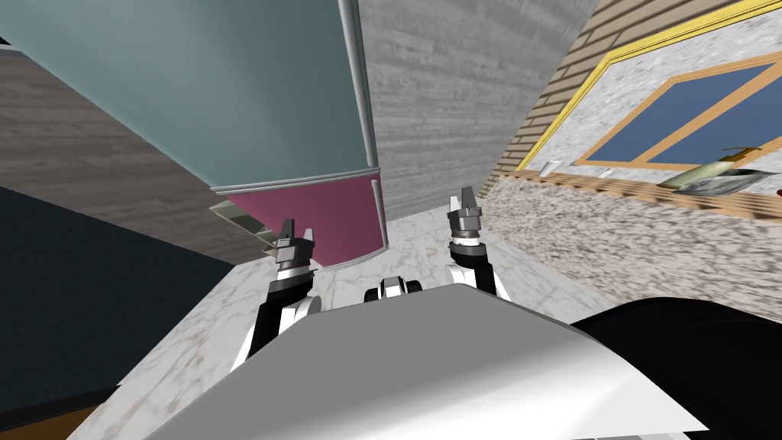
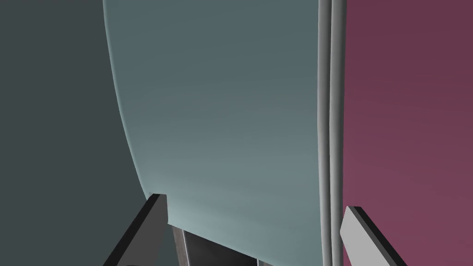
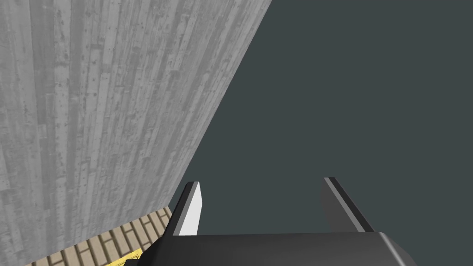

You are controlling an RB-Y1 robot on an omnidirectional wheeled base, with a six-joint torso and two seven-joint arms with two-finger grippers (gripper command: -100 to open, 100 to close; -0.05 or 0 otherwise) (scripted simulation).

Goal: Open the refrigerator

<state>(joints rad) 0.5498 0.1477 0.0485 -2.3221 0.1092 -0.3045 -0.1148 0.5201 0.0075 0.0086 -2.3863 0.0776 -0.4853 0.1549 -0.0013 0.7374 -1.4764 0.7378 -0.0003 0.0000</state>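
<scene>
While your left end effector (image 1: 298,231) and right end effector (image 1: 463,200) hang released, the refrigerator handle (image 2: 330,115) is ungripped; opening looks wholly ahead.

Refrigerator door (image 1: 229,84) smooth, faint sheen; lower panel (image 1: 321,218) matt; handle (image 1: 360,84) smooth grey, metal-like; floor (image 1: 420,238) polished marble-look; wall (image 1: 443,99) rough grey planking.

In the head view I get even, diffuse, moderately bright light with crisp edges. The wide lens rolls the whole scene and splays straight lines toward the corners. In the dimmer left wrist view, the refrigerator (image 2: 231,115) shades gently from dull to paler teal. The right wrist view looks flatly shaded.
</scene>
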